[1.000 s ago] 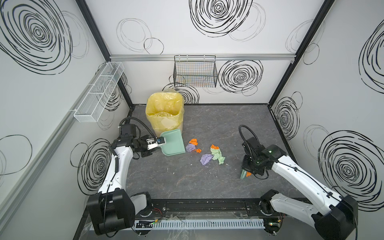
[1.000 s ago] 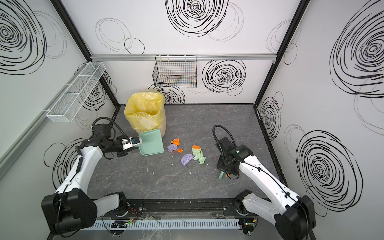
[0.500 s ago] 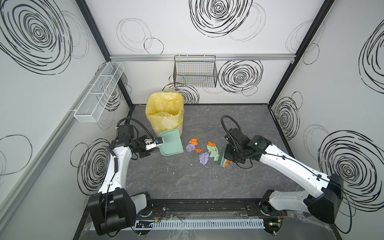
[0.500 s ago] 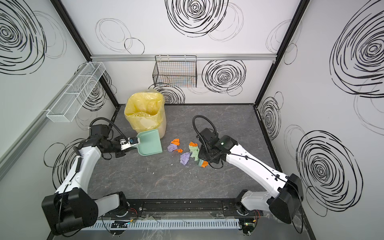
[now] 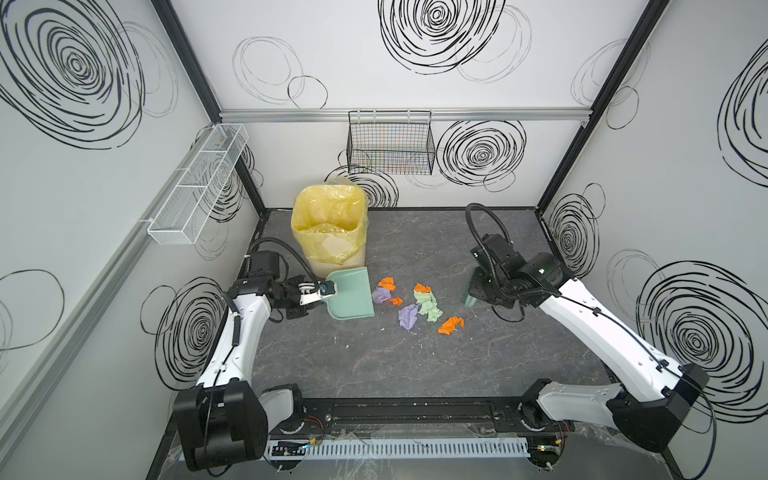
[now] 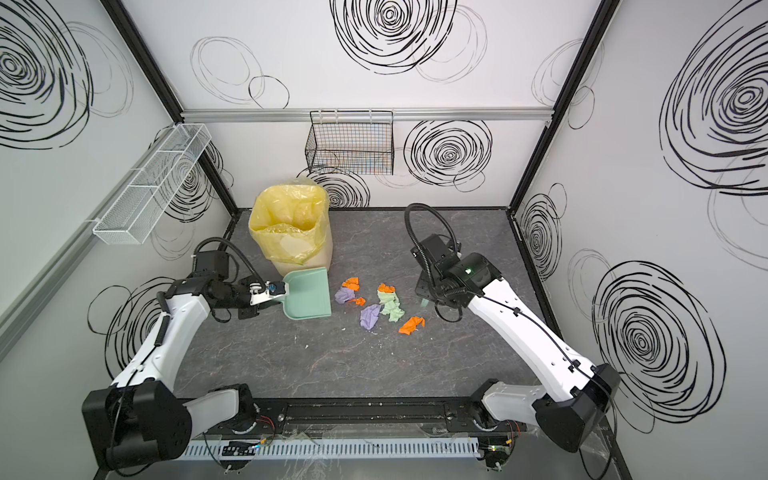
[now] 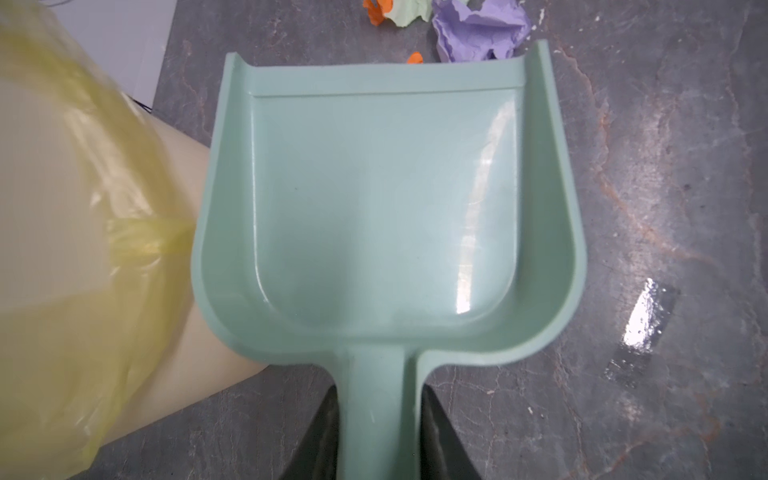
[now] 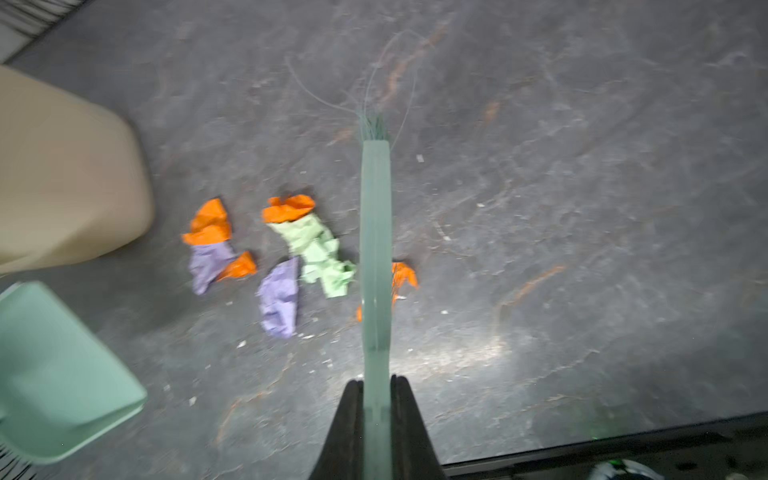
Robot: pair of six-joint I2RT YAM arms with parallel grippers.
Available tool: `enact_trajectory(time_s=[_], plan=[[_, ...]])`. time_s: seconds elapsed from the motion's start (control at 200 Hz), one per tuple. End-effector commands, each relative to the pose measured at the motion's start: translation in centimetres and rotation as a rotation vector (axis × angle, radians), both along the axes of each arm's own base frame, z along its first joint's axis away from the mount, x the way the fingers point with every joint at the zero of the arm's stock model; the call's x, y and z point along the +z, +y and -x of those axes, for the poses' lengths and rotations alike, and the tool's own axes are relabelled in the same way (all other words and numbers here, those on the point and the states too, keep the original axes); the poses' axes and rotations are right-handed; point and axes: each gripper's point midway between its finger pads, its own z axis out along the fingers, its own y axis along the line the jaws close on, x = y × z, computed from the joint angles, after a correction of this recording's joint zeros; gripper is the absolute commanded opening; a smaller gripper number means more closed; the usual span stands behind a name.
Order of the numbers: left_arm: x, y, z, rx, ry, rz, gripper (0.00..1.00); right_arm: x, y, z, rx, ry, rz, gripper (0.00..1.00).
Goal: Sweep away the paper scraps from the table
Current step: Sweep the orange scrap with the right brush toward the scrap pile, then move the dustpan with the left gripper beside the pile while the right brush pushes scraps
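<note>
Swung back toward the table's (image 5: 415,374) right edge, the right gripper (image 8: 376,380) stays clenched on the handle of the pale green brush (image 8: 376,232). One orange scrap (image 5: 451,325), formerly near the front right, now lies at the edge of the paper scraps (image 5: 428,305), which are clustered mid-table, somewhat toward the far edge. The left gripper (image 7: 378,390) grasps the handle of the teal dustpan (image 5: 351,297), which sits beside the yellow-lined bin (image 5: 328,224) near the far-left corner. Its open lip faces the scraps, with a lilac scrap (image 7: 478,29) just beyond it.
</note>
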Motion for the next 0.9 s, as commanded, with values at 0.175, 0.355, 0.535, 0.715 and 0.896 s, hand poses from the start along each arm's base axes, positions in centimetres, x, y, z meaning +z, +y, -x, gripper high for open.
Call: enact_trajectory(time_s=[0.175,0.355,0.535,0.715,0.896], plan=[[-3.5,2.1,0.1,-0.058,0.035,-0.251,0.0,-3.4,-3.9,3.2,0.044,0.121,0.105,0.0],[-4.4,2.8,-1.6,-0.065,0.059,-0.324,0.0,-6.4,-2.6,3.5,0.091,0.185,0.048,0.0],[-3.9,2.3,-3.6,-0.066,0.044,-0.37,0.0,-8.5,-2.2,3.2,0.114,0.308,0.066,0.0],[-3.9,1.5,-5.1,-0.073,0.048,-0.393,0.0,-9.5,-1.1,2.2,0.158,0.345,0.059,0.0],[-4.1,0.5,-6.2,-0.08,0.063,-0.402,0.0,-9.7,0.0,1.0,0.186,0.36,0.049,0.0]])
